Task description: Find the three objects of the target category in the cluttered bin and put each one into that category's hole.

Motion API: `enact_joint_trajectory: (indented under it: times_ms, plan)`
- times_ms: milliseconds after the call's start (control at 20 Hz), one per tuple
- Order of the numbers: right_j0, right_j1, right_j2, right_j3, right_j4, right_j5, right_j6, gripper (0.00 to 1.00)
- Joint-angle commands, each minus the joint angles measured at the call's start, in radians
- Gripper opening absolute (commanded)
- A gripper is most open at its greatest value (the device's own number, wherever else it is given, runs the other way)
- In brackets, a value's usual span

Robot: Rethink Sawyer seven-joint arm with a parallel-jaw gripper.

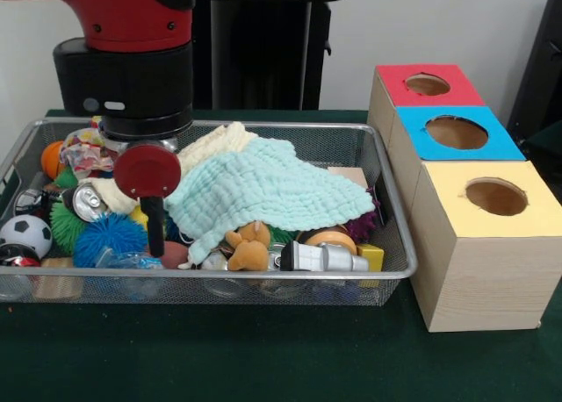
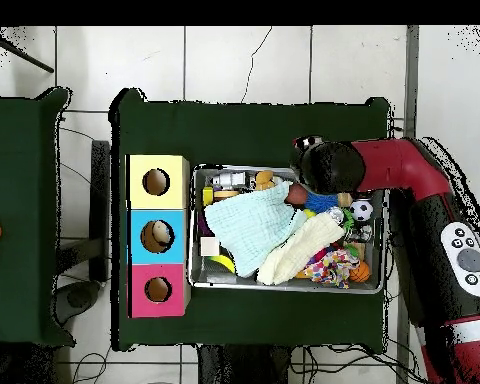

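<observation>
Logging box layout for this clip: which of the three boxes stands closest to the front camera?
The yellow-topped box. It is frontmost in the row beside the bin; the blue-topped box sits behind it and the red-topped box farthest back.

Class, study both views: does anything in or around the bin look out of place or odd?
Yes. A mint cloth is draped over the middle of the bin, hiding whatever lies underneath, so a search must move it. Nothing has spilled onto the table.

Silver wire-mesh bin (image 1: 386, 270) holding mint-green waffle cloth (image 1: 263, 191), cream cloth (image 1: 215, 143), black-and-white soccer ball (image 1: 25, 233), blue spiky ball (image 1: 107, 237), orange ball (image 1: 51, 159). Box tops showing red (image 1: 399, 93), blue (image 1: 413, 134), yellow (image 1: 448, 204). Bench (image 1: 263, 349) wearing dark green.
</observation>
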Motion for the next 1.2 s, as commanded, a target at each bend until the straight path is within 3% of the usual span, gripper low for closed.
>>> enact_joint_trajectory:
  times_ms: [50,300,750,1000,1200]
  plan:
    - [-0.001,0.103,0.022,-0.127,-0.008,0.097,-0.273,1.00]
    - [-0.007,0.136,0.022,-0.135,-0.015,0.074,-0.285,1.00]
    - [-0.056,0.168,-0.004,-0.013,-0.061,-0.089,-0.180,1.00]
    - [-0.075,0.126,-0.026,0.082,-0.078,-0.149,-0.097,1.00]
    - [-0.079,0.101,-0.026,0.098,-0.076,-0.141,-0.104,1.00]
